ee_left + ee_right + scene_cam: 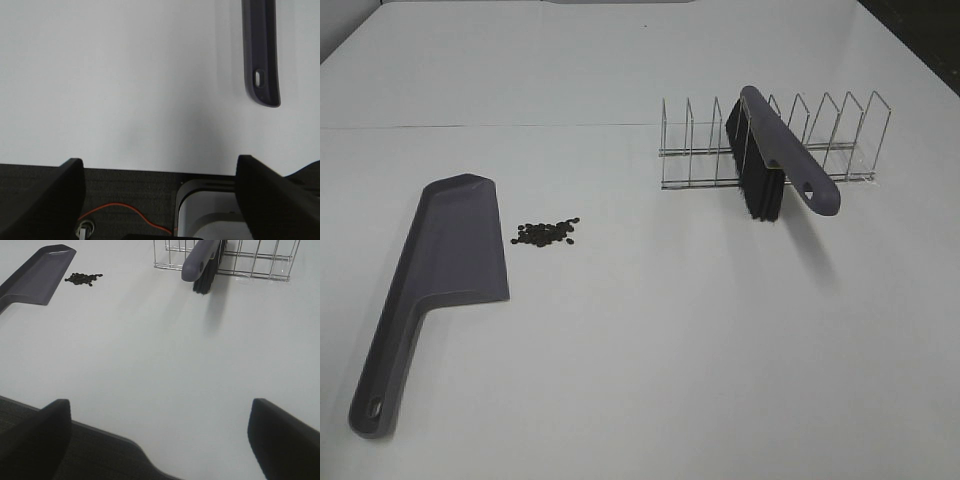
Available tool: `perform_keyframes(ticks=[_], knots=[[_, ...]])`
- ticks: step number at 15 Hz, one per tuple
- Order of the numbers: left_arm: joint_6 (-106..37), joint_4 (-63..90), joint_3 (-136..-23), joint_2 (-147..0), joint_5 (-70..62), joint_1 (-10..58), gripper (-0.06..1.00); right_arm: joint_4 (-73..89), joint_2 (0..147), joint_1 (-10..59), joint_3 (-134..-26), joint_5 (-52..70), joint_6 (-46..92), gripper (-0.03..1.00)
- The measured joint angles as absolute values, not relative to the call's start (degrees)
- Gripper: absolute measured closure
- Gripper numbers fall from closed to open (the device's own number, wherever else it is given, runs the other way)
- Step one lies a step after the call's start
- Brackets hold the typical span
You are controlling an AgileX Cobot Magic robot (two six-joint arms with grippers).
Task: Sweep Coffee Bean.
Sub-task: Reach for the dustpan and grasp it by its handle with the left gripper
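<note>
Left wrist view: dustpan (261,55) cut by the frame edge. Only the handle end with its hang hole shows; the blade is out of frame. Left fingers (47,200) clipped by the frame edge, so only the tips are seen.

Right wrist view: dustpan handle runs off the frame. Rack (260,260) and brush (200,262) clipped, far parts unseen. Right fingers (282,440) cut off at the frame corners.

High view: beans (546,233) too small and too bunched to count singly. Brush bristles partly hidden behind its own handle and the rack wires. Bristle ends blur into one dark mass.
</note>
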State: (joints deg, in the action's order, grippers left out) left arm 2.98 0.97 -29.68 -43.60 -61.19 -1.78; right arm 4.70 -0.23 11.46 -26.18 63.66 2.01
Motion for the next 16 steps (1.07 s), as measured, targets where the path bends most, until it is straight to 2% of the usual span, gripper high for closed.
perform_keyframes(ticks=[7,14,16], knots=[[9.7,0.9,-34.1,-59.4,-53.9,-1.8,0.19,4.6,-0.2,11.5,-26.2,63.7,2.0,0.08],[10.5,7.5,-42.4,-74.7,-53.4,-1.2,0.19,4.6,-0.2,11.5,-26.2,63.7,2.0,0.08],[13.5,7.3,-46.5,-81.4,-51.3,4.8,0.19,4.6,-0.2,11.5,-26.2,63.7,2.0,0.08]])
